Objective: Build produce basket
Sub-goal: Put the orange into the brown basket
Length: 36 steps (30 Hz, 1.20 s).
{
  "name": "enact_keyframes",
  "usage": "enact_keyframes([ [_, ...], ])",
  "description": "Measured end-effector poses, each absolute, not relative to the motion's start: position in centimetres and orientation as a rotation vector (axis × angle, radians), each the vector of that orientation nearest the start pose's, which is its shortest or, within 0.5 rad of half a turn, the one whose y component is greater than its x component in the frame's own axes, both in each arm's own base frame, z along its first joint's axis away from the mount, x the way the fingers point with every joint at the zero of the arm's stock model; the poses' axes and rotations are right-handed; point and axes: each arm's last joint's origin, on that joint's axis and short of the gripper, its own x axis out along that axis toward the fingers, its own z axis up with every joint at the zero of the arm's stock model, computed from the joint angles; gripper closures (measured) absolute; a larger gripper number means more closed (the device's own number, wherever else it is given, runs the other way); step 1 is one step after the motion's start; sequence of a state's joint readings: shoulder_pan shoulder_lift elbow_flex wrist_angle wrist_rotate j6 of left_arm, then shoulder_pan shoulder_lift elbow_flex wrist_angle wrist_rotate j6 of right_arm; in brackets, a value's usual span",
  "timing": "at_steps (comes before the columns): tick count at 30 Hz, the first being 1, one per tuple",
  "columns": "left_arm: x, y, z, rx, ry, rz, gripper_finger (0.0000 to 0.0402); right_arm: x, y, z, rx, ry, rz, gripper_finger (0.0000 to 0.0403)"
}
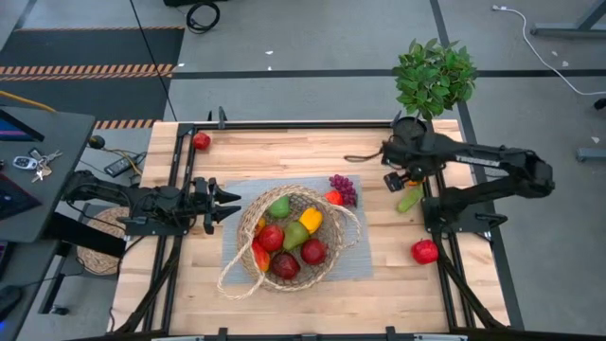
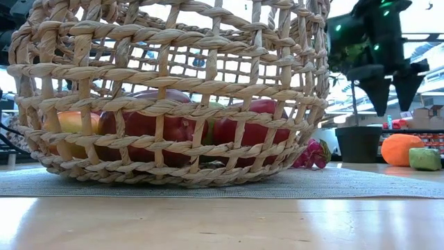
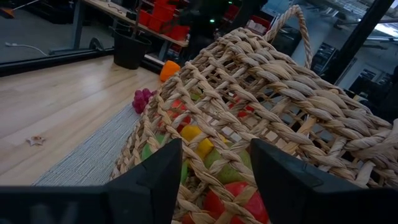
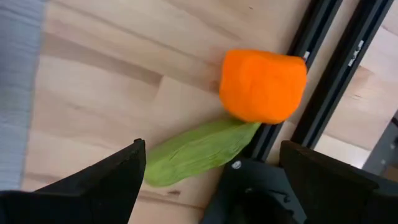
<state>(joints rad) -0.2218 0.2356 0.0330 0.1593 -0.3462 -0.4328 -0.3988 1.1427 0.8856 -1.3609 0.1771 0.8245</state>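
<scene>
Sitting on a grey mat (image 1: 348, 258), the round tan woven wicker basket (image 1: 343, 235) holds red apples (image 1: 313, 251), a green pear (image 1: 278, 206) and a yellow pepper (image 1: 310, 220). Just beside the basket's left rim, the left gripper (image 1: 230, 205) has its jaws half open and empty. Well right of the basket, the right gripper (image 4: 210, 180) hangs wide-jawed over an orange fruit (image 4: 263, 84) and a long green vegetable (image 4: 198, 150).

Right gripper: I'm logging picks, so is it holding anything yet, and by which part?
Nothing. The right gripper hangs open above the long green vegetable and orange fruit.
</scene>
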Motion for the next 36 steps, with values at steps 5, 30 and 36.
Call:
enact_keyframes([
  [5, 11.0, -1.5, 17.1, -0.421, 0.014, 0.131, 0.0204, 14.1, -9.8, 23.2, 0.857, 1.426, -1.088, 0.0030],
  [30, 11.0, -1.5, 17.1, -0.420, 0.014, 0.131, 0.0203, 14.9, -16.4, 15.4, 0.921, 1.767, -1.135, 0.0030],
  [36, 11.0, -1.5, 17.0, -0.420, 0.014, 0.131, 0.0208, 15.3, -16.6, 14.3, 0.890, 1.817, -1.099, 0.0040],
])
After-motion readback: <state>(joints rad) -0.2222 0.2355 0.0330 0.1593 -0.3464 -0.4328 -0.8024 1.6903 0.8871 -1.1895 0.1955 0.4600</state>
